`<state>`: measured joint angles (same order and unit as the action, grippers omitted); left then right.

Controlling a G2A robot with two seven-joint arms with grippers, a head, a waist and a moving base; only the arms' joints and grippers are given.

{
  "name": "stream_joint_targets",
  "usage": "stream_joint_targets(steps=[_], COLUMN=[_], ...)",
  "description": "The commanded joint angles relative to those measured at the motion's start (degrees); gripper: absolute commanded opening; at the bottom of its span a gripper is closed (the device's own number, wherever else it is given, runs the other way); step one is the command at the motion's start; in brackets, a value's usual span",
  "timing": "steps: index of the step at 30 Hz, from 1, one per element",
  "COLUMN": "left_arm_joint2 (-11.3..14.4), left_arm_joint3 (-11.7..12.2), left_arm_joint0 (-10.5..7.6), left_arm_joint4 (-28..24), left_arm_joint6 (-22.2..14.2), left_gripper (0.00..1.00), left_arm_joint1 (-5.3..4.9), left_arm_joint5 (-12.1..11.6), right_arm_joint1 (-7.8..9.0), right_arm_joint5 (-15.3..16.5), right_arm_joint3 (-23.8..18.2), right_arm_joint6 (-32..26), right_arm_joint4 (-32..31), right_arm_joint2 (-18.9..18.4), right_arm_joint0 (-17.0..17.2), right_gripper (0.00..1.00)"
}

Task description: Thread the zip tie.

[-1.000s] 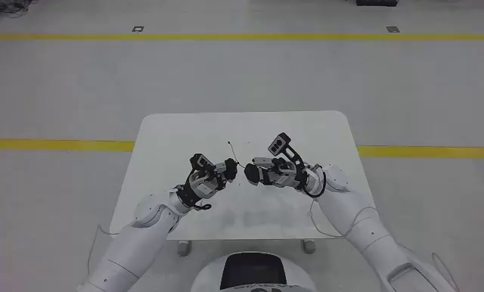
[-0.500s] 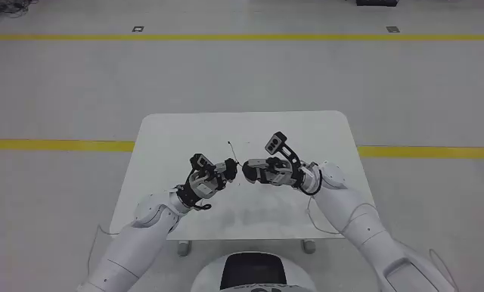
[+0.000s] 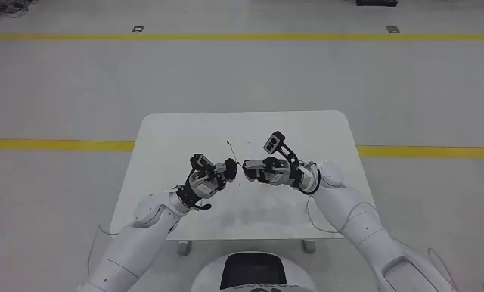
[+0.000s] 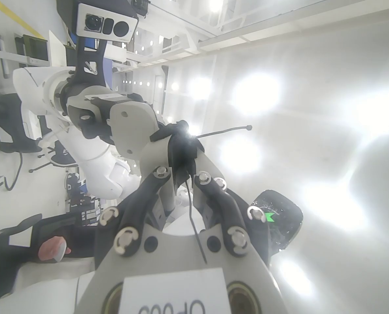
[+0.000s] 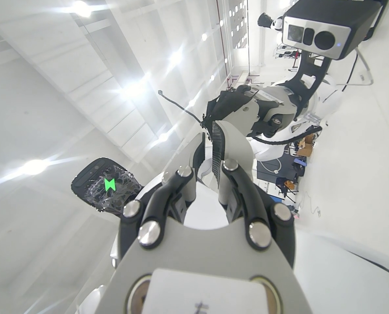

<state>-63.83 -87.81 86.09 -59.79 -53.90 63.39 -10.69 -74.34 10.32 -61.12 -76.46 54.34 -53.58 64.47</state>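
The zip tie [image 3: 232, 153], thin and black, is held in the air above the middle of the white counter [image 3: 310, 129], touching nothing but the 2 grippers. The left gripper [image 3: 231, 169] has its fingers [image 4: 153, 158] pressed together on the strap partway along. In the left wrist view the small head [image 4: 248, 128] sticks out free past the fingertips, while the tail runs back over the palm. The right gripper [image 3: 245, 169] meets it tip to tip from the opposite side. Its fingers [image 5: 218, 145] are drawn narrow, and their tips pinch the same strap right beside the left gripper's hold. The left wrist label [image 4: 174, 290] and the right wrist label [image 5: 210, 290], both white, carry dark print cut off at the edge of view, too partial to read. 2 yellow floor lines [image 3: 76, 37] run across the floor around the counter.
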Motion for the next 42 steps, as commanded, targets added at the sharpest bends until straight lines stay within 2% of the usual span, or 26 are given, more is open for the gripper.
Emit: stream_joint_targets(steps=[1, 22, 25, 27, 42], left_arm_joint2=[0.0, 0.0, 0.0, 0.0, 0.0], left_arm_joint3=[0.0, 0.0, 0.0, 0.0, 0.0], left_arm_joint0=[0.00, 0.00, 0.00, 0.00, 0.00], left_arm_joint4=[0.0, 0.0, 0.0, 0.0, 0.0], left_arm_joint6=[0.0, 0.0, 0.0, 0.0, 0.0], left_gripper=[0.00, 0.00, 0.00, 0.00, 0.00], left_arm_joint1=[0.00, 0.00, 0.00, 0.00, 0.00], left_arm_joint5=[0.0, 0.0, 0.0, 0.0, 0.0], right_arm_joint1=[-0.05, -1.03, -1.13, -1.18, -1.30], right_arm_joint5=[-0.1, -0.4, -0.4, -0.4, -0.2], right_arm_joint3=[0.0, 1.5, 1.7, 1.7, 1.9], right_arm_joint6=[0.0, -0.2, -0.2, -0.2, -0.1], right_arm_joint4=[-0.1, -0.8, -0.9, -1.0, -1.8], right_arm_joint2=[-0.1, 0.2, 0.2, 0.1, -0.6], right_arm_joint0=[0.0, -1.2, -1.3, -1.3, -0.5], right_gripper=[0.09, 0.09, 0.06, 0.00, 0.00])
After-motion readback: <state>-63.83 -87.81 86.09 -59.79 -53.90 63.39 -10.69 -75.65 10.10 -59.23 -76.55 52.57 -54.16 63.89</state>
